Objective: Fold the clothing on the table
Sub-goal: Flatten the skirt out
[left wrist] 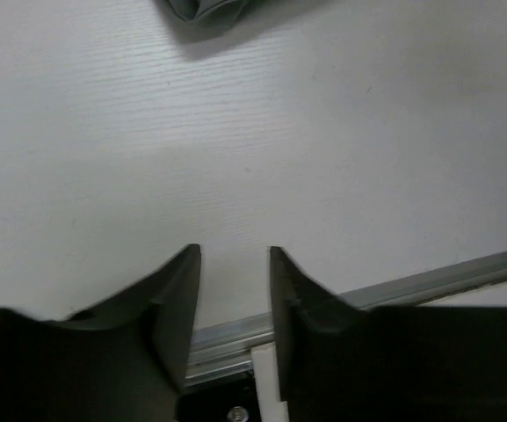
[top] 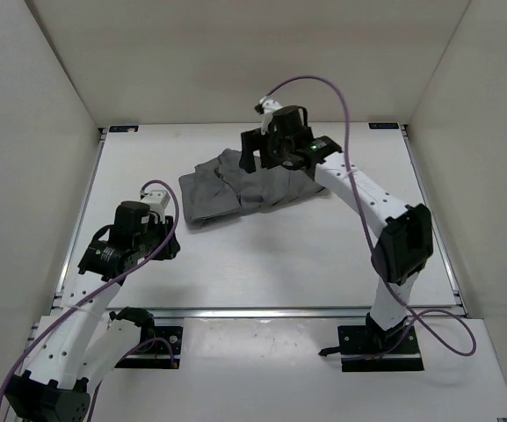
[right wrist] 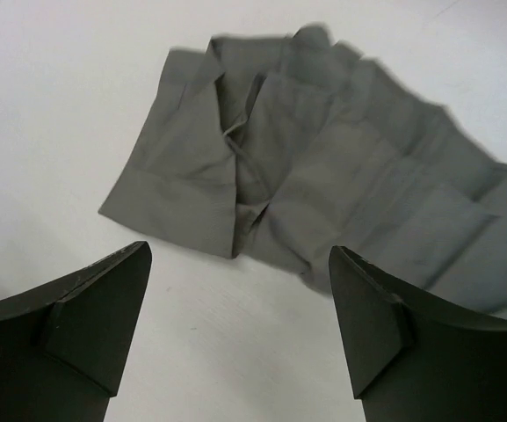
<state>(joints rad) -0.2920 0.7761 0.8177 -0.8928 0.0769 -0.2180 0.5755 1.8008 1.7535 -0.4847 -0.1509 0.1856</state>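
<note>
One garment is all there is to fold: the clothing (top: pixel 235 189), dark grey and pleated, lies in a loose, rumpled spread on the far middle of the white table (top: pixel 262 272). From my right wrist I see the clothing (right wrist: pixel 323 202) with its left part turned over into a flat panel. A crumpled ridge runs down beside that panel, and pleats fan away to the right, where the edge blurs.

My right gripper (top: pixel 255 151) reaches out over the far right part of the cloth in the top view. Its jaws stand wide apart with nothing between them. In the wrist view my right gripper (right wrist: pixel 240 251) frames the near edge of the fabric, both fingertips clear of it. How high I hang above it I cannot tell.

My left gripper (top: pixel 167 244) sits well apart from the garment, toward the near left, over bare tabletop. The jaws of the left gripper (left wrist: pixel 235 251) leave only a narrow gap, holding nothing. A corner of the clothing (left wrist: pixel 205 9) shows at the top of that view, and a metal rail (left wrist: pixel 446 280) runs along the table's near edge behind my fingers.
</note>
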